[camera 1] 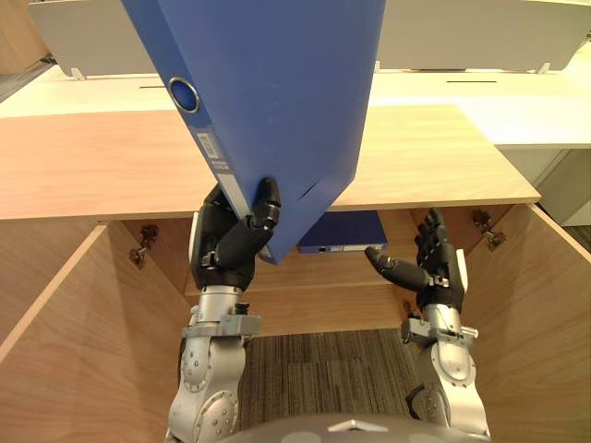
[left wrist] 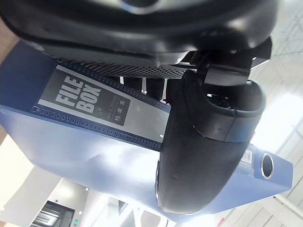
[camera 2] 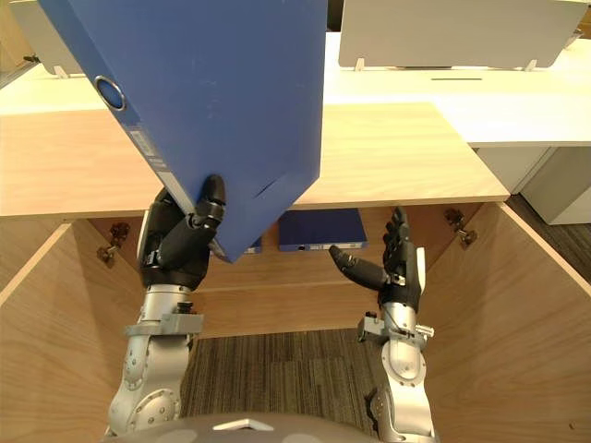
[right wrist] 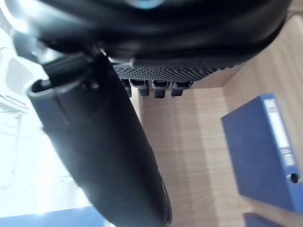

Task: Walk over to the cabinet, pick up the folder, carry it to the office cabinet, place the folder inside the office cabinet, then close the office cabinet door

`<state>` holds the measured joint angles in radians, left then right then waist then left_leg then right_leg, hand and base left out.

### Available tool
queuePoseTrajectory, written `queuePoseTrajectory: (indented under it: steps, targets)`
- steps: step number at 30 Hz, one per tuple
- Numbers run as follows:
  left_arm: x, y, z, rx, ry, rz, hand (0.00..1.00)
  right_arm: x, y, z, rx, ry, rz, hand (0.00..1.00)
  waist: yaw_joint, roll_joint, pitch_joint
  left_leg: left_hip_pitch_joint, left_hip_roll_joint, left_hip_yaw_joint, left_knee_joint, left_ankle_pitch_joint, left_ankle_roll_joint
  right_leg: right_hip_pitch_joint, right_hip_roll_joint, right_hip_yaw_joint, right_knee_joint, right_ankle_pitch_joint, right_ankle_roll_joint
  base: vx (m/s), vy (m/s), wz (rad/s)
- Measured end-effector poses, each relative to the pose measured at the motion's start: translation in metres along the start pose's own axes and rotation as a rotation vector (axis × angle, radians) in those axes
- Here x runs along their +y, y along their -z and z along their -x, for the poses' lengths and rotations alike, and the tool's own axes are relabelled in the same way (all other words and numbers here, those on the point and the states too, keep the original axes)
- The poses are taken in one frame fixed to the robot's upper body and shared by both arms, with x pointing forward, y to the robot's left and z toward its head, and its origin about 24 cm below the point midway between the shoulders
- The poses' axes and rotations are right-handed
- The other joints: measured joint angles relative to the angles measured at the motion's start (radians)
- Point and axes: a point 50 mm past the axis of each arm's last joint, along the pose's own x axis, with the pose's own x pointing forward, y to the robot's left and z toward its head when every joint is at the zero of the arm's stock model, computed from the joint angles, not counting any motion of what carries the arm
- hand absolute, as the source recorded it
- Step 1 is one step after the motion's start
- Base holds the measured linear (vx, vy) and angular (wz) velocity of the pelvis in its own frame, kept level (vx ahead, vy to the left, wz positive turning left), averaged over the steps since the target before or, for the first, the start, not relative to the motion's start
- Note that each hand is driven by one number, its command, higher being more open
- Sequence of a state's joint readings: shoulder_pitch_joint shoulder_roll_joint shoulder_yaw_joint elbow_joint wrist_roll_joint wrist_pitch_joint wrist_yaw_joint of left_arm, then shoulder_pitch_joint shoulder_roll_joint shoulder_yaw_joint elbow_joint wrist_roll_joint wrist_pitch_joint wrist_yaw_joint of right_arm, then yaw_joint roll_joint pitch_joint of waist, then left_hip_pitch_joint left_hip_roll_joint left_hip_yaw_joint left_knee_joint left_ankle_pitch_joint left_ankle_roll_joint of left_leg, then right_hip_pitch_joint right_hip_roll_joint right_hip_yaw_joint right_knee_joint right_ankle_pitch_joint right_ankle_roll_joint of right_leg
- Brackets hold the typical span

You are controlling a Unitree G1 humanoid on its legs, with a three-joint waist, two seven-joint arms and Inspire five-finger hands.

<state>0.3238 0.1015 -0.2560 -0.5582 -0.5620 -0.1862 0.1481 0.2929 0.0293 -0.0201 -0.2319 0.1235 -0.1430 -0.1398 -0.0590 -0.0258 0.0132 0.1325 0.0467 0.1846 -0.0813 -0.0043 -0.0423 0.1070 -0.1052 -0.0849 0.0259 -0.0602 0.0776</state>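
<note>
Grips the blue file-box folder (camera 1: 268, 83) in the left hand (camera 1: 235, 245), thumb and fingers clenched on its lower spine corner. Holds it high and tilted, spine leftward, above the wooden cabinet top (camera 1: 102, 161), probably to clear that edge before lowering it in. Holds the right hand (camera 1: 434, 263) out with straight, released fingers, palm facing left, seemingly ready to steady the loose side. Faces both cabinet doors (camera 1: 545, 314) swung wide open. Must allow for a second blue folder (camera 1: 342, 233) on the far shelf (camera 1: 351, 268).
</note>
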Motion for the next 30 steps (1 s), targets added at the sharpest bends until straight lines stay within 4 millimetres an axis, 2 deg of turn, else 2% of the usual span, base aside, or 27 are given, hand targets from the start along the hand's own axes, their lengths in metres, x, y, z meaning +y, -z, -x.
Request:
queuePoseTrajectory:
  steps: [8,12,19,26,30]
  targets:
    - [0.008,0.013,0.003,0.072,0.027,0.041,0.0,0.005,-0.028,-0.005,-0.13,-0.054,-0.093,1.0,-0.001,0.005,0.003,0.0,0.0,0.0,0.002,0.0,0.0,0.0,0.0,0.001,0.002,0.0,0.002,0.0,0.0,0.0]
    - [0.019,0.022,0.005,0.12,0.033,0.039,0.0,0.007,-0.042,-0.017,-0.202,-0.116,-0.104,1.0,-0.004,0.008,0.005,0.0,0.0,0.001,0.005,0.0,0.0,0.0,0.0,0.002,0.004,0.0,0.002,0.0,0.0,0.0]
    - [0.033,0.019,0.004,0.112,0.074,0.011,0.0,0.002,-0.069,-0.037,-0.323,-0.198,-0.108,1.0,-0.001,0.018,0.013,-0.001,0.0,0.0,0.009,0.0,0.001,0.0,0.0,0.002,0.006,0.001,0.004,0.0,0.0,0.0]
    - [0.037,0.025,-0.002,0.139,0.177,0.027,0.0,0.008,-0.084,-0.047,-0.382,-0.342,-0.072,1.0,0.001,0.023,0.021,-0.004,0.0,-0.003,0.011,0.0,0.001,0.0,-0.001,-0.001,0.007,0.0,0.004,0.0,0.0,0.0]
    - [0.035,0.027,-0.008,0.161,0.247,0.023,0.0,0.011,-0.086,-0.055,-0.387,-0.409,-0.038,1.0,0.0,0.02,0.023,-0.004,0.0,-0.004,0.012,0.0,0.001,0.0,-0.001,-0.001,0.007,0.0,0.004,0.0,0.0,0.0]
